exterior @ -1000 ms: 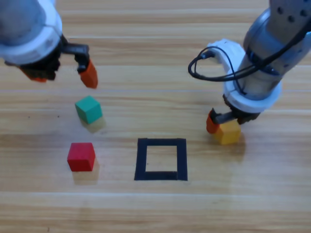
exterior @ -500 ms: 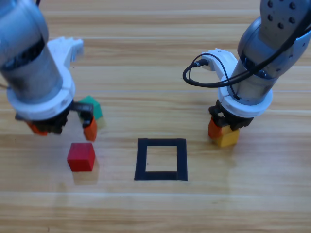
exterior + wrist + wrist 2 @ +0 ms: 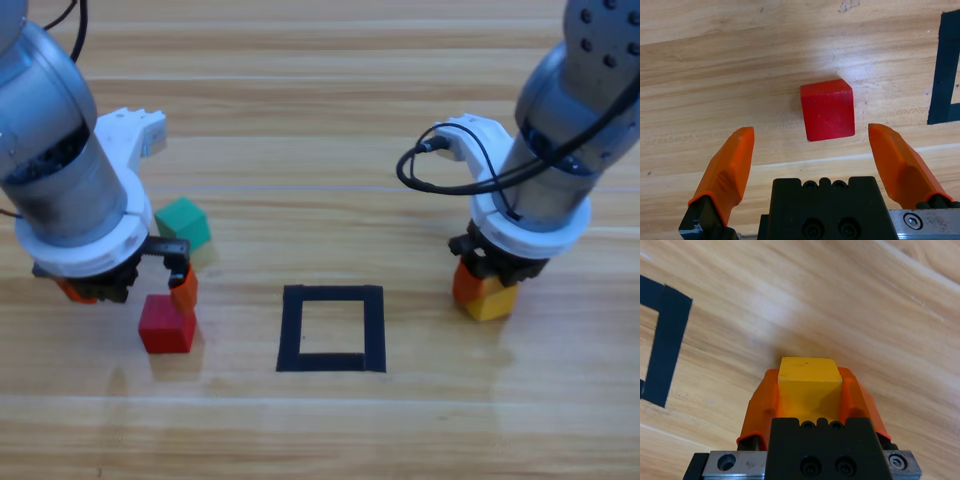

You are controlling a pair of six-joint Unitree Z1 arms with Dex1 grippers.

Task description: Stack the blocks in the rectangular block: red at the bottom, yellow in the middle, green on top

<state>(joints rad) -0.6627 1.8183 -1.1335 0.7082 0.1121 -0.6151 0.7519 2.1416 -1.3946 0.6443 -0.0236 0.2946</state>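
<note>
We see the wooden surface first, then the two grey arms coming down from the top, left arm and right arm. The rectangular block, a black tape outline, sits bottom centre with bare wood inside, no cube in it. Left gripper is low over the red cube, its fingers spread wide, the red cube just ahead of the gap and not touched. Right gripper is well right of the outline, its fingers pinching the yellow cube on both sides; in the wrist view the yellow cube fills the gap between them. Whether yellow is on the surface or lifted we cannot tell. Green cube rests on the surface just behind the left gripper, near red but apart from it
</note>
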